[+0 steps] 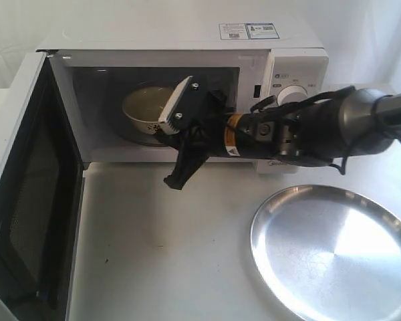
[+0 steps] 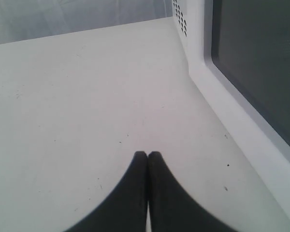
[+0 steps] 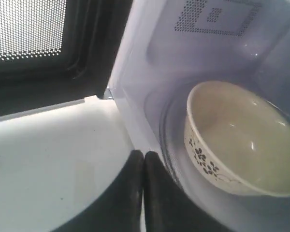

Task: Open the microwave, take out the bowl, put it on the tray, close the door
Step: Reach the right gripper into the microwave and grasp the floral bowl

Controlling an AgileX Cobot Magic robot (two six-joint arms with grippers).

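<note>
The white microwave (image 1: 187, 37) stands at the back with its door (image 1: 33, 180) swung wide to the left, mesh face showing. The cream bowl (image 1: 144, 107) with a dark flower print sits inside the cavity on the glass disc. My right gripper (image 1: 175, 180) reaches across in front of the opening, fingers pointing down at the sill and shut on nothing. In the right wrist view the gripper (image 3: 144, 154) is just outside the cavity, short of the bowl (image 3: 241, 140). My left gripper (image 2: 147, 154) is shut over bare table beside the door's outer window (image 2: 256, 63). The silver tray (image 1: 334, 254) lies at the front right.
The right arm's body (image 1: 307, 127) spans in front of the microwave's knob panel (image 1: 294, 93). The open door blocks the table's left side. White table (image 1: 167, 254) lies between the door and the tray. The door's mesh (image 3: 29, 29) shows in the right wrist view.
</note>
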